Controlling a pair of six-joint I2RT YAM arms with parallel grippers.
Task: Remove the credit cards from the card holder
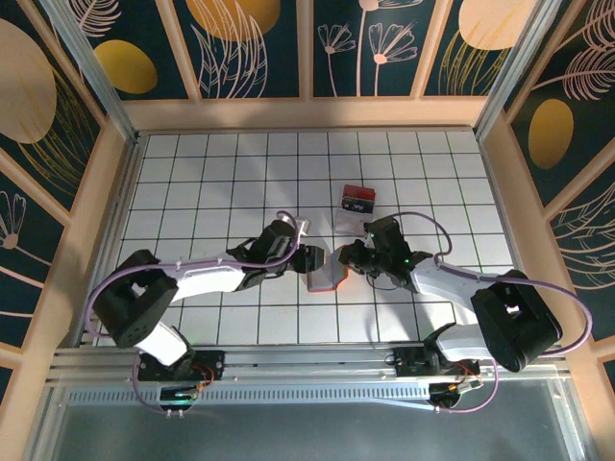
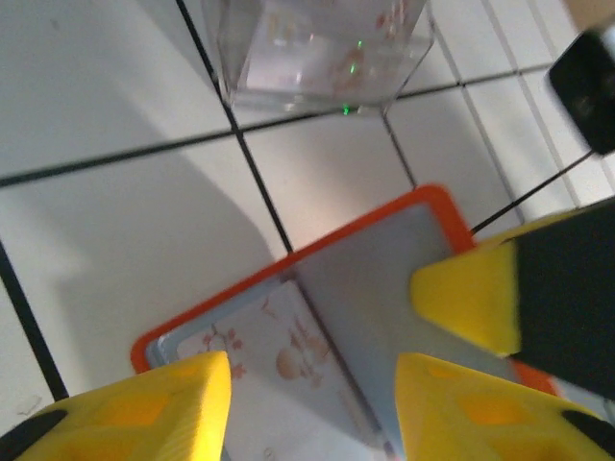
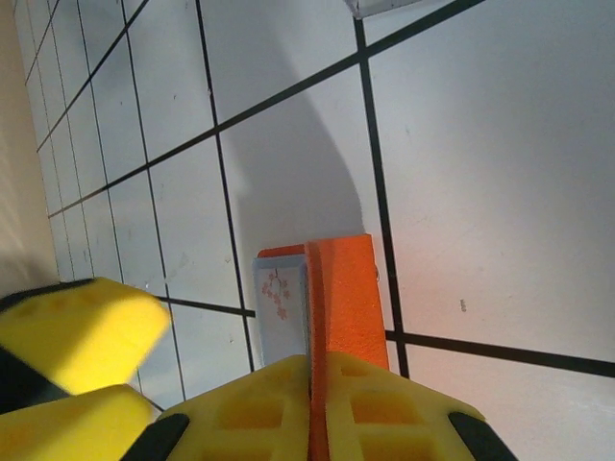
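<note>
- Holder is held up off the desk just below frame centre in the top view, between the two arms' tips.
- It's open: blue-grey inside w/ orange rim, seen in the L wrist view.
- R gripper is closed tight on the holder's orange flap. The flap stands edge-on, pinched between both fingers, bottom centre of the R wrist view.
- L gripper is abt half open and has nothing in hand. Its yellow fingers sit at lower left and lower right of the L wrist view.
- Card, pale w/ a floral print, lies in the holder's left half and runs down between the L fingers. Can't tell if the fingers touch it.
- One R finger shows at mid right of the L wrist view, over the holder's grey right half.
- Clear box w/ red and black contents sits above the holder, near but apart.
</note>
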